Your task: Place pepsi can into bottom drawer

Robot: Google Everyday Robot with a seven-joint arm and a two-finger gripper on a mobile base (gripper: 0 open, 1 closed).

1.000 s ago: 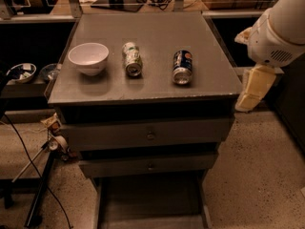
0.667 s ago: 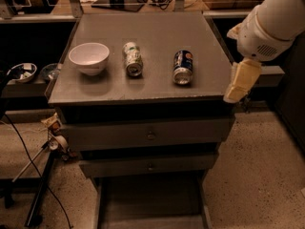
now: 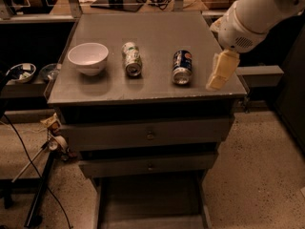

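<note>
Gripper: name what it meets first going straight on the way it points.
Likely the cabinet top, beside the pepsi can; the gripper points down above its front corner nearest the arm, though depth is unclear.

- The pepsi can lay sideways near the desk's front edge, right of centre.
- The gripper hung over the front right corner, beside it.
- The bottom drawer stood open below.

A thick, rounded white arm ends in a cream gripper over the cabinet top.
</note>
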